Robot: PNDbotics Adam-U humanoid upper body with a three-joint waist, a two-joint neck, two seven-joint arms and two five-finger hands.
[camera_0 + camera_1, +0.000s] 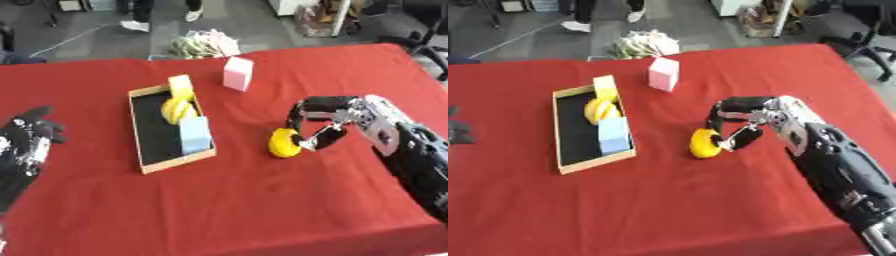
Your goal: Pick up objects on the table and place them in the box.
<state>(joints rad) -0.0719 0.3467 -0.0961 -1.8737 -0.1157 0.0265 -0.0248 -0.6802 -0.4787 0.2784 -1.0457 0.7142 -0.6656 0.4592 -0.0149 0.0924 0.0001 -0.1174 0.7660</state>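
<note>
- right of the box (140, 131) in the left eye view, the right hand (337, 120) sits curled over a round yellow object (283, 142) on the red table (262, 200); the fingers arch down on the object's far side and the thumb comes in low on its right, so the hand looks closed around it, though i cannot tell whether it has left the cloth.
- the yellow object lies at the leftward tip of the right hand, between that hand and the box; the box is further left, its long axis running from the far side toward the near edge, so by my reading the coming move is a carry to the left.
- inside the box lie a yellow block (180, 85) at the far end, a banana-coloured piece (177, 110) in the middle and a pale blue block (195, 134) against the right wall; the bare dark floor is along the left wall.
- the left hand (26, 140) rests at the left edge, fingers relaxed and spread, holding nothing, well apart from the object.
- across in the right eye view, the same grip shows: the yellow object is pinched at the fingertips (715, 122), with open cloth between it and the box's right wall.
- a pink box (662, 73) stands upright beyond the box's far right corner, apart from both hands and nearer the right one.
</note>
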